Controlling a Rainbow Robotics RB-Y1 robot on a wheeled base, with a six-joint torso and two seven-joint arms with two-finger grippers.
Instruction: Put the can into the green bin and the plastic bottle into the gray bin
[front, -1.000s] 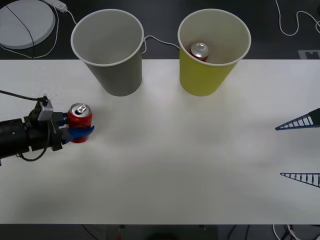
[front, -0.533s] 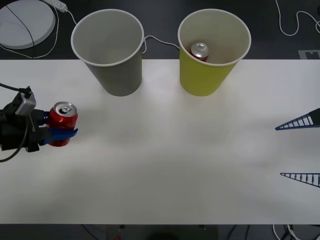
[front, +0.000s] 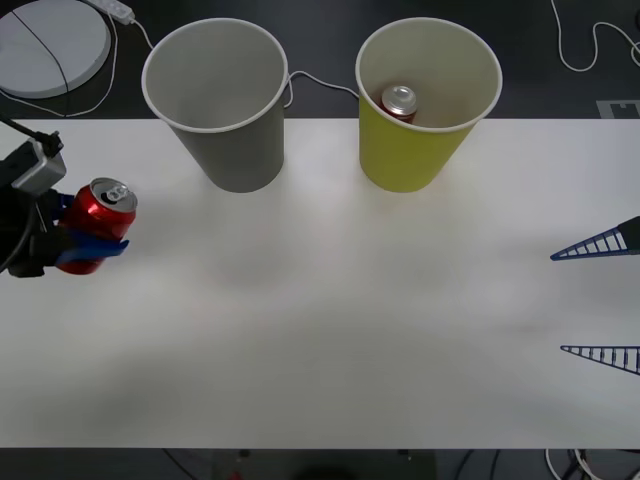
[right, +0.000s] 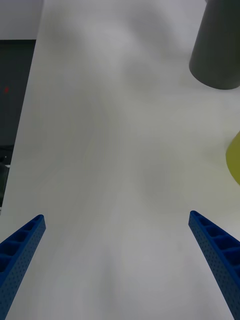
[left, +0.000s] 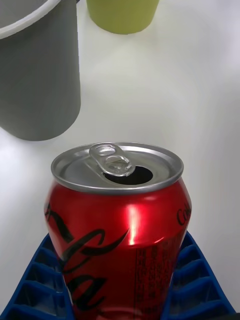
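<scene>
Since 1 s ago the left gripper (front: 78, 243) has pulled the can (front: 98, 222) leftward and a bit farther back, out toward the desk's (front: 330, 330) left edge; bins unchanged. Left gripper is clenched on the can, blue fingers (left: 200, 285) hugging both sides low on the body, top and tab upright w/ the mouth open. Can looks lifted off the desk, well left of the gray bin (front: 215, 100) and further still from the green bin (front: 428, 100), which already has a second can (front: 399, 103) inside. Right gripper (front: 600, 300) waits at the desk's right edge, fingers spread, holding nothing. Judgement: step in hand is carrying the can to the green bin. To do it well, keep the can upright, gain height to clear the gray rim, which sits between, or swing round its near side, center over the green mouth, then let go low so it doesn't bounce on the other can. Hard to tell: most of the left arm is cut off at the left edge; no plastic bottle visible; gray bin's bottom hidden by its wall.
</scene>
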